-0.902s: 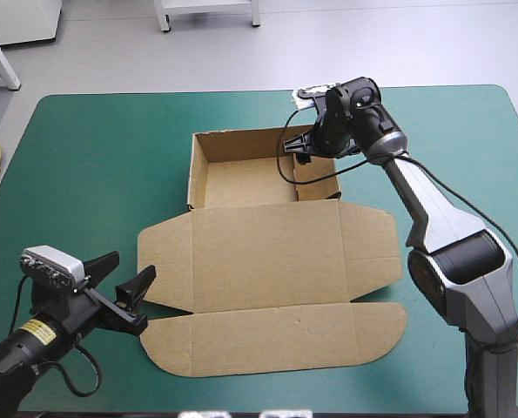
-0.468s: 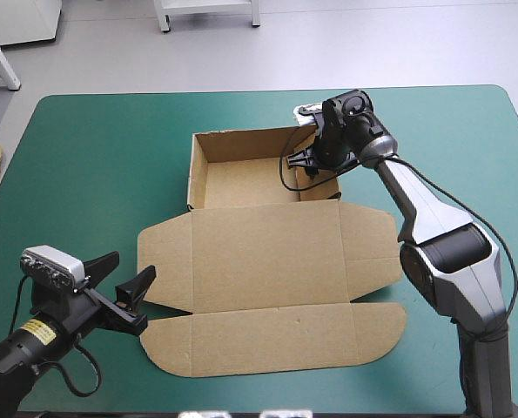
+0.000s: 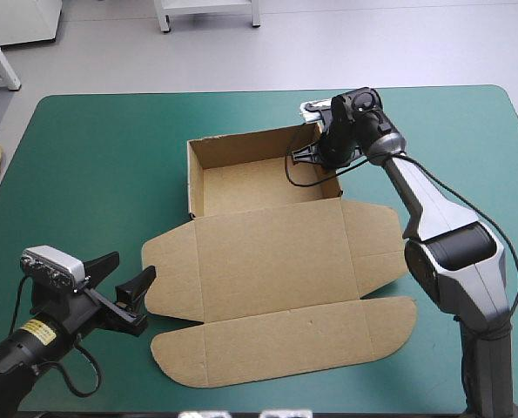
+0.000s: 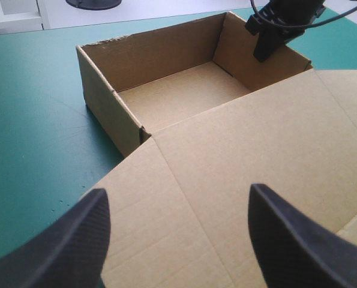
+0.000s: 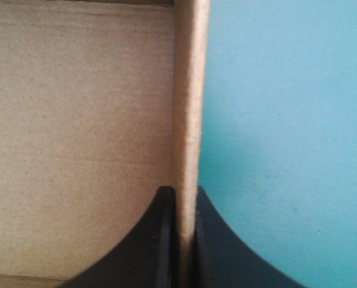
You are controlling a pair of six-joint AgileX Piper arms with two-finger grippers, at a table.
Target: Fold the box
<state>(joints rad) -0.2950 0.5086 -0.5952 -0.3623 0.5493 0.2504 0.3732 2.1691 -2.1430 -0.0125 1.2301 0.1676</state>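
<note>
One brown corrugated box (image 3: 267, 252) lies mid-frame on the teal-green table (image 3: 102, 148): a rectangular tray with raised walls above, its flat lid with rounded flaps below. Two grippers: the right gripper (image 3: 311, 155), upper middle, pinches the tray's right-hand wall between its black fingers; the left gripper (image 3: 130, 268), lower left, has fingers spread beside the lid.

The right gripper (image 5: 184, 192) pinches an upright wall of the brown box (image 5: 76, 120), its black jaws pressed against either face of the thin board edge. Beside one jaw is the box's inside, and beside the other the teal-green surface (image 5: 286, 120).
</note>
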